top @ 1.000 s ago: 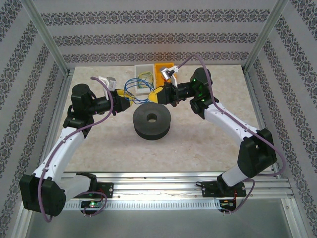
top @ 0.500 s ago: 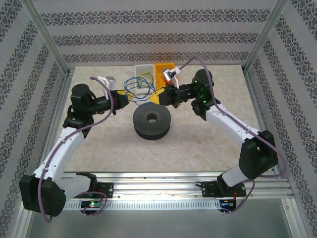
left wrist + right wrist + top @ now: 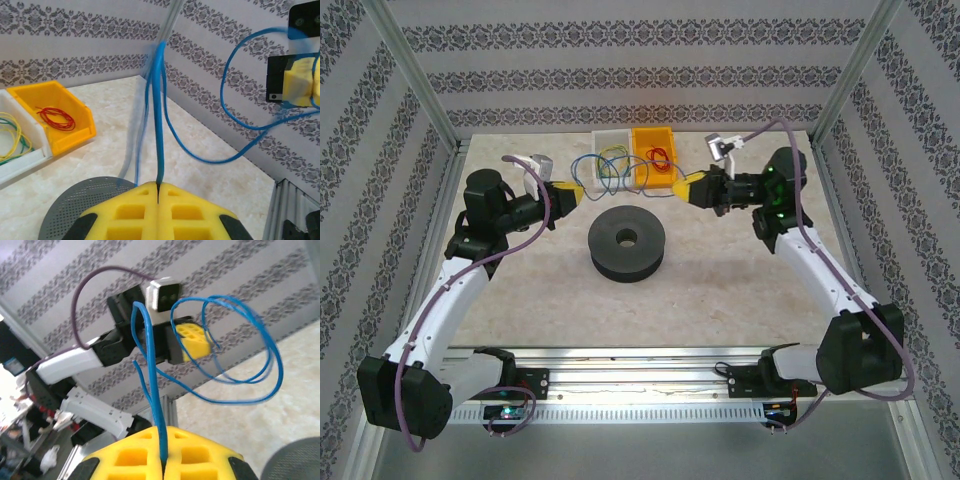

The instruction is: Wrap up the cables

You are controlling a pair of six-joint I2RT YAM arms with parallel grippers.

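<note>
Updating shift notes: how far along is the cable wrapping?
Done: the blue cable is picked up. In hand: left pincer and right pincer each pinch it, loops slack between. Remaining: all winding, the black spool looks bare; red wire waits in the orange bin.

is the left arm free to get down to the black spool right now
Probably not freely. Nothing stands between the left claw and the spool, but that claw is shut on the blue cable, which also runs to the right claw.

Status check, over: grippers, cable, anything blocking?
Both shut: left gripper and right gripper each pinch the blue cable. Cable loops slack between them. Nothing wound on the black spool; nothing blocking.
</note>
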